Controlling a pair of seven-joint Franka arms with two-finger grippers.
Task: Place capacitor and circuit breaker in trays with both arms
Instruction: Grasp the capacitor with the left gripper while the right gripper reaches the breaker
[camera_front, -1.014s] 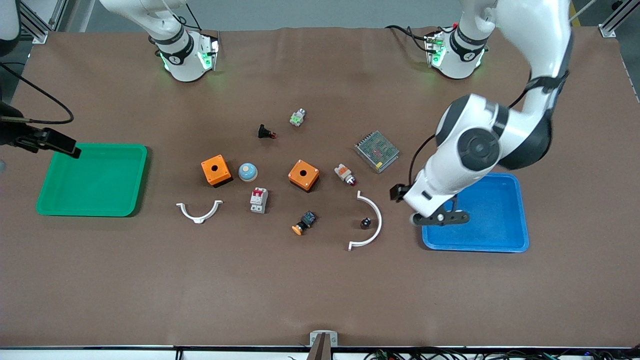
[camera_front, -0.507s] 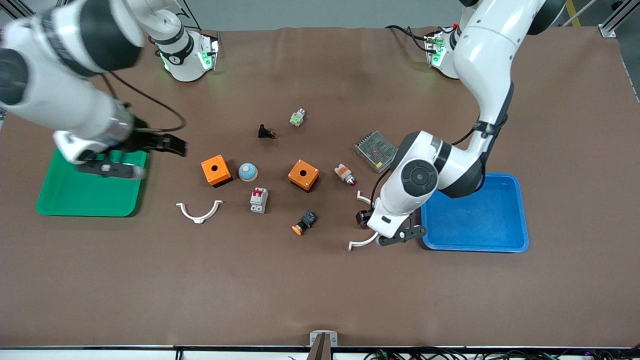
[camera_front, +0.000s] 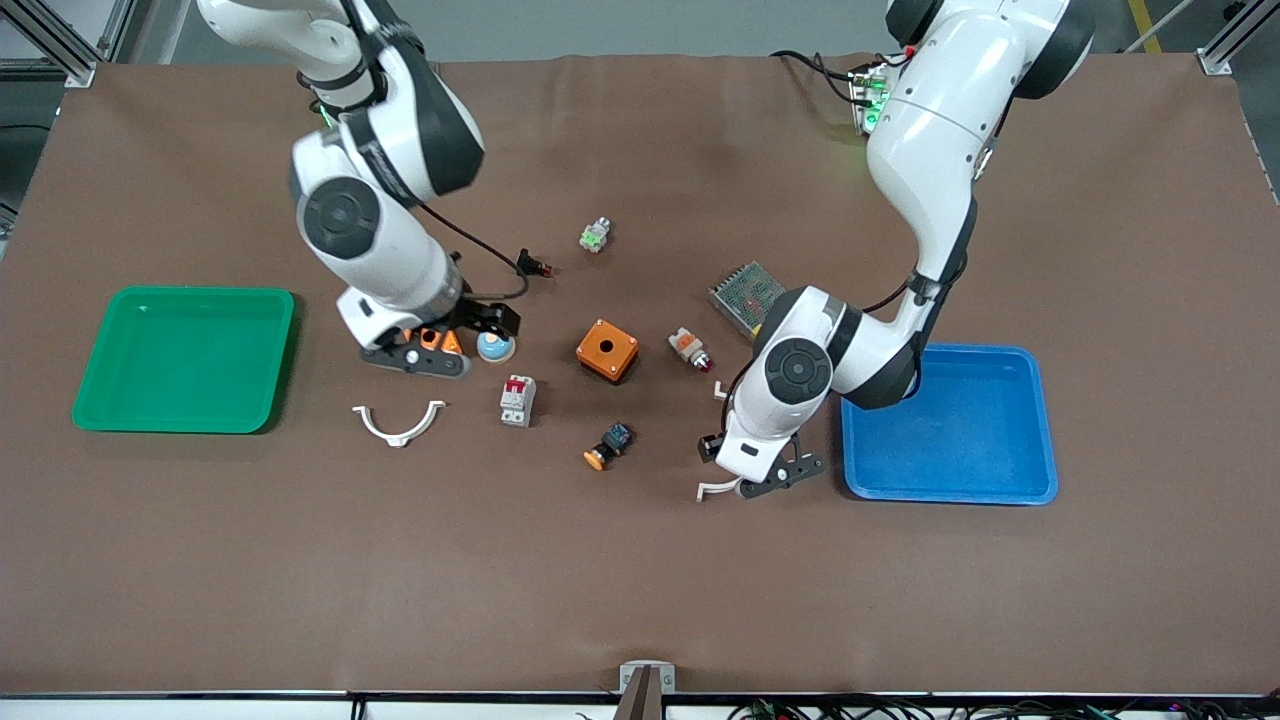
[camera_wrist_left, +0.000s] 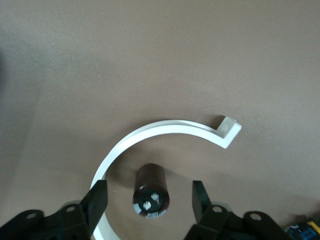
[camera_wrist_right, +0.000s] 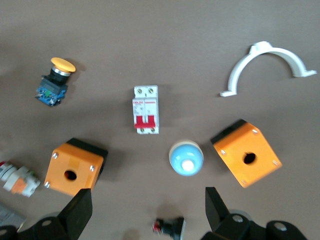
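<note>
The capacitor (camera_wrist_left: 151, 192), a stubby black cylinder with a pale-dotted end, stands inside a white curved clip (camera_wrist_left: 165, 127). My left gripper (camera_wrist_left: 149, 200) is open and low over it, one finger on each side, apart from it. In the front view the left gripper (camera_front: 770, 478) hides the capacitor. The circuit breaker (camera_front: 517, 400), a white block with red levers, lies on the table and also shows in the right wrist view (camera_wrist_right: 146, 109). My right gripper (camera_front: 420, 358) is open and empty, over an orange box (camera_front: 432, 340) and a blue dome (camera_front: 495, 345) beside the breaker.
A green tray (camera_front: 180, 360) sits at the right arm's end, a blue tray (camera_front: 950, 425) at the left arm's end. Between them lie a second orange box (camera_front: 607, 350), an indicator lamp (camera_front: 690, 348), an orange-capped button (camera_front: 607, 445), a black push-button (camera_front: 533, 265) and another white clip (camera_front: 398, 425).
My left gripper moved from the blue tray's edge to over the capacitor and came down. My right arm swung from the green tray to over the orange box and blue dome.
</note>
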